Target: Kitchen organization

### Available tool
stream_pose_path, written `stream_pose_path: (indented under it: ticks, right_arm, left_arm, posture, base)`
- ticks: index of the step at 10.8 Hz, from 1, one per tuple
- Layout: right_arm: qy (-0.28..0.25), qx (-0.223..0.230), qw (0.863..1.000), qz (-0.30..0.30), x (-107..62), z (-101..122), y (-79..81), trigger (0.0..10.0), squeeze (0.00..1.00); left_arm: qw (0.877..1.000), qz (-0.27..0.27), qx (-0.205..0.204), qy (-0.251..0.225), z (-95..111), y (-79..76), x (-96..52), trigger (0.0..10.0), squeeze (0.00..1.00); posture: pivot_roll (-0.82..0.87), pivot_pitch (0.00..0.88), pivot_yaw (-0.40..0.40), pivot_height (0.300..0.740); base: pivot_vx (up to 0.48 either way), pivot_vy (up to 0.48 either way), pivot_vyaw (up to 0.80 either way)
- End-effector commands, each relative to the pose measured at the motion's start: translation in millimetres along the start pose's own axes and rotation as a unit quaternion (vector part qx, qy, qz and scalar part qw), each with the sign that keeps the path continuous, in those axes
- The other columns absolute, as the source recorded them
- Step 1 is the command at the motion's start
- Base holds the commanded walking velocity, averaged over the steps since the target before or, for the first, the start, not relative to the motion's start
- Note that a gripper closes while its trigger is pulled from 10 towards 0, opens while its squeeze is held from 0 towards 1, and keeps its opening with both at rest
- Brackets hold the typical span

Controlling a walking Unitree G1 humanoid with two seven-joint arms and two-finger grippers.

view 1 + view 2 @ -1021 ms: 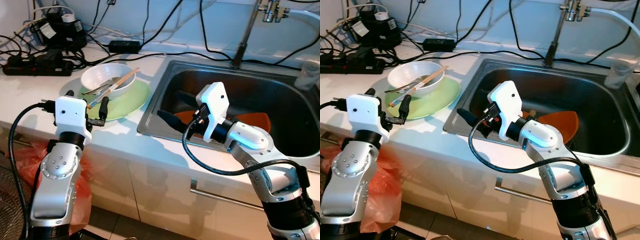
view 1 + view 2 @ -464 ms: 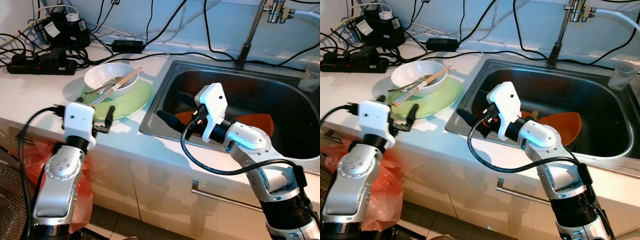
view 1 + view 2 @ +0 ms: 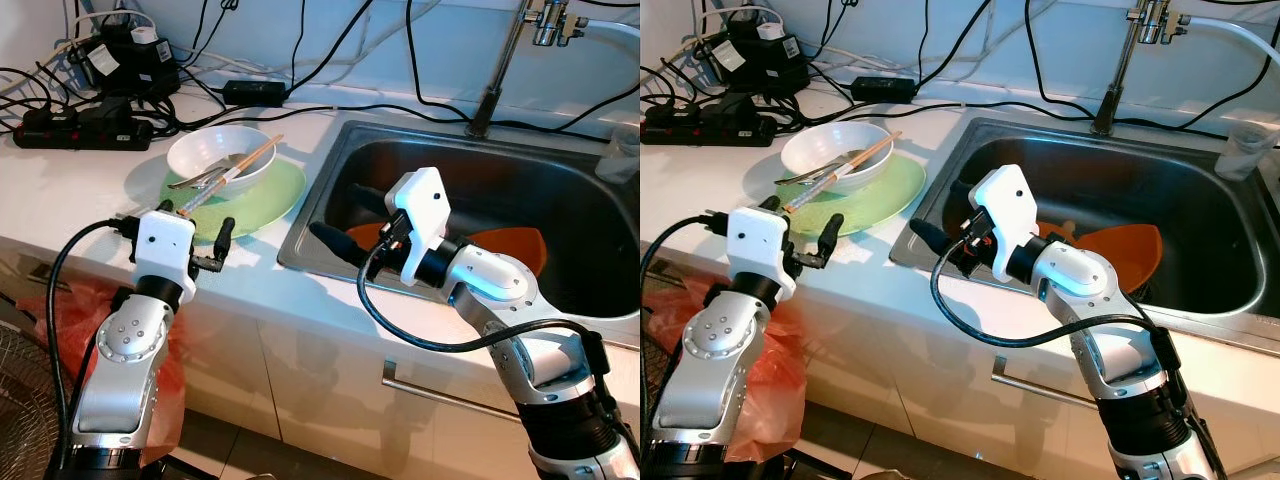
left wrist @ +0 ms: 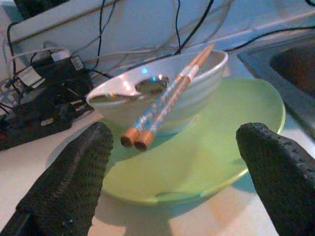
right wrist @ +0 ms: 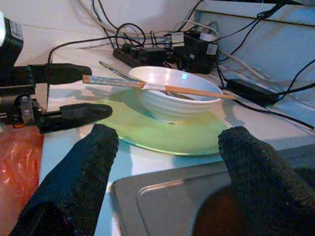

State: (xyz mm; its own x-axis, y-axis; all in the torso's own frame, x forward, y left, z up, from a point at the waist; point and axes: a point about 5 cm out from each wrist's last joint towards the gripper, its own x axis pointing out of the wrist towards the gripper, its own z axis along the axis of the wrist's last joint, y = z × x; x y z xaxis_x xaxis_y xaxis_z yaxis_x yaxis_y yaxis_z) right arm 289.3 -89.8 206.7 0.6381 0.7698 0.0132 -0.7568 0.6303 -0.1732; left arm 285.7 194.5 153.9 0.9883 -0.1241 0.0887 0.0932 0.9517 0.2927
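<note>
Left eye view showed us a white bowl (image 3: 218, 158) sitting on a green plate (image 3: 262, 196) on the counter (image 3: 60, 190), with chopsticks (image 3: 232, 171) and a spoon (image 4: 129, 91) laid across the bowl. We saw the left gripper (image 3: 196, 232) at about six o'clock from the plate, just beside its near rim, fingers (image 4: 74, 173) spread wide and holding nothing. The right gripper (image 3: 345, 218) hung over the left edge of the sink (image 3: 560, 190), its fingers (image 5: 82, 169) also spread apart and empty, at roughly three o'clock from the plate. An orange dish (image 3: 510, 245) lay in the sink basin. A power strip (image 3: 75, 132) and cables sat at eleven o'clock.
</note>
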Motion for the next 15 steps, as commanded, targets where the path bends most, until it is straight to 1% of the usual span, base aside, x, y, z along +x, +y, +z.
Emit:
stream_pose_path:
  ticks: [1, 5, 8, 13, 14, 15]
  right_arm:
    - [-0.006, -0.006, 1.0, 0.003, 0.2, 2, 0.7, 10.0, 0.0]
    - [-0.003, -0.006, 1.0, -0.003, -3.0, 1, 0.6, 10.0, 0.0]
    - [0.0, -0.008, 1.0, -0.005, -4.9, 1, 0.8, 10.0, 0.0]
    - [0.002, -0.006, 1.0, -0.01, -7.4, 0, 2.1, 10.0, 0.0]
    - [0.002, -0.006, 1.0, -0.012, -7.7, 0, 2.3, 10.0, 0.0]
    - [0.003, -0.005, 1.0, -0.013, -8.3, 0, 2.7, 10.0, 0.0]
  left_arm:
    - [1.0, -0.009, 0.01, -0.005, 2, -0.8, 2.9, 10.0, 0.0]
    - [0.999, -0.003, 0.037, -0.009, -2, 3.8, 14.0, 10.0, 0.0]
    - [0.999, 0.006, 0.044, -0.015, -3, 6.6, 22.9, 10.0, 0.0]
    - [0.999, 0.003, 0.045, -0.021, -9, -0.4, 30.6, 10.0, 0.0]
    - [0.999, 0.003, 0.045, -0.022, -9, -0.4, 30.9, 10.0, 0.4]
    - [0.999, 0.004, 0.049, -0.023, -10, -0.2, 31.0, 10.0, 0.52]
  posture:
    - [0.06, 0.0, 0.032, 0.74]
    - [0.04, 0.0, 0.036, 0.74]
    - [0.03, 0.0, 0.036, 0.74]
    - [0.01, 0.0, 0.04, 0.74]
    - [0.01, 0.0, 0.042, 0.74]
    - [0.01, 0.0, 0.043, 0.74]
  base:
    - [0.0, 0.0, 0.0]
    - [0.0, 0.0, 0.0]
    - [0.0, 0.0, 0.0]
    - [0.0, 0.0, 0.0]
    - [0.0, 0.0, 0.0]
    - [0.0, 0.0, 0.0]
